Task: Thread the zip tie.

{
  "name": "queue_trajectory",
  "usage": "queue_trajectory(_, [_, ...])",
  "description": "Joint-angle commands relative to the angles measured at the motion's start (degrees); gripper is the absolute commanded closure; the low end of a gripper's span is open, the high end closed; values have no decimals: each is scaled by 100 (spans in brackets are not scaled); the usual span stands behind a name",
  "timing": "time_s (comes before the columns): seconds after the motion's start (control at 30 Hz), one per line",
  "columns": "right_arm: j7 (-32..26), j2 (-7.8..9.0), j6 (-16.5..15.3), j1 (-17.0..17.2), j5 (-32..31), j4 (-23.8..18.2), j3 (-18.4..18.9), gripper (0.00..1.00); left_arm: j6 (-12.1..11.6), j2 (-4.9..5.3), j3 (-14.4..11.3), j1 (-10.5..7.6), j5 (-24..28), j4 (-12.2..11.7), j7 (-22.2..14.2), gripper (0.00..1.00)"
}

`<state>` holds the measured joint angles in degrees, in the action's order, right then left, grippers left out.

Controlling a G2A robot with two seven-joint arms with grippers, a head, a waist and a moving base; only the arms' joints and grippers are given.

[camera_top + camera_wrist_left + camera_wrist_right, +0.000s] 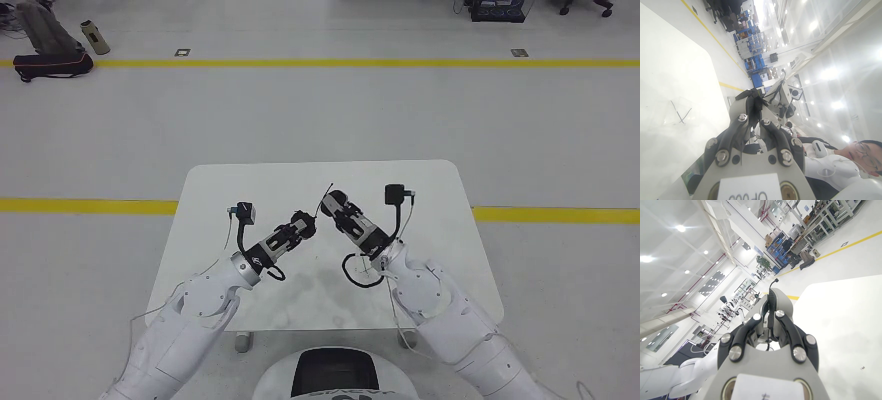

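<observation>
Zip tie pinched in right gripper, tip protruding beyond.

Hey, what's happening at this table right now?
A two-armed robot holds a thin black plastic zip tie above the white table. Its right pincer is shut on the tie, one end poking out beyond it. The left pincer is shut too, a thin black strip, seemingly the same tie, running through its grip. The pincers sit nearly tip to tip.
</observation>
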<state>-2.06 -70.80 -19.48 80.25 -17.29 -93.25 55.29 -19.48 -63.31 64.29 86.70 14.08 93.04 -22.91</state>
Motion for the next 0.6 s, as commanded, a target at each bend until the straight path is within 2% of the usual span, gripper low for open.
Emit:
queue_trajectory(0.0, [50,19,0,5,-8,-24,21,100,0,0,0,0,0,0,0,100])
queue_trajectory(0.57, [222,132,0,-41,-48,52,-5,100,0,0,0,0,0,0,0,100])
